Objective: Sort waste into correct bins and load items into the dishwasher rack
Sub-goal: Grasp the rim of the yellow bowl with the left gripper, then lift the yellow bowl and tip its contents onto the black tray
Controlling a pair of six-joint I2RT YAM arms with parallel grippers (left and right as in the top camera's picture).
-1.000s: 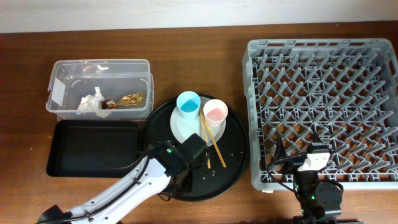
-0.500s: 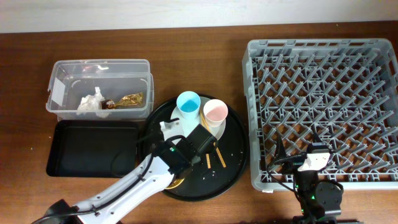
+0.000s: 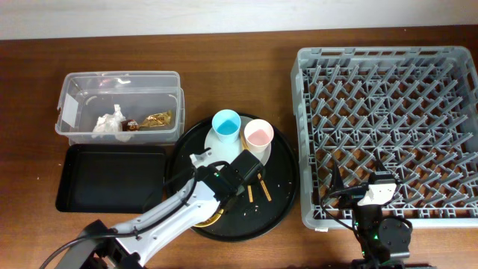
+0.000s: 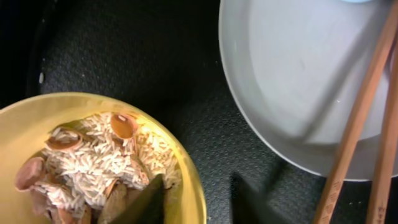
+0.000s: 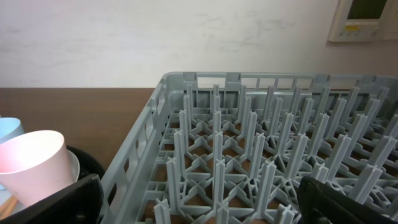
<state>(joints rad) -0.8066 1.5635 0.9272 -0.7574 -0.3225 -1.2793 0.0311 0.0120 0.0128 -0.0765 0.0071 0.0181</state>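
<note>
A large round black tray (image 3: 282,200) sits on the brown wooden table (image 3: 224,75) (a pale wall (image 3: 149,15) runs behind).

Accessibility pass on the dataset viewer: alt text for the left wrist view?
A yellow bowl of rice and tan scraps sits lower left, the fingers straddling its rim. Two chopsticks lie across a pale plate, on a black tray.

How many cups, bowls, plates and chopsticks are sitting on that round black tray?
Cups: 2, a light blue cup and a pink cup
Bowls: 1, the yellow bowl
Plates: 1, the pale plate
Chopsticks: 2, the wooden chopsticks
Total: 6
</note>
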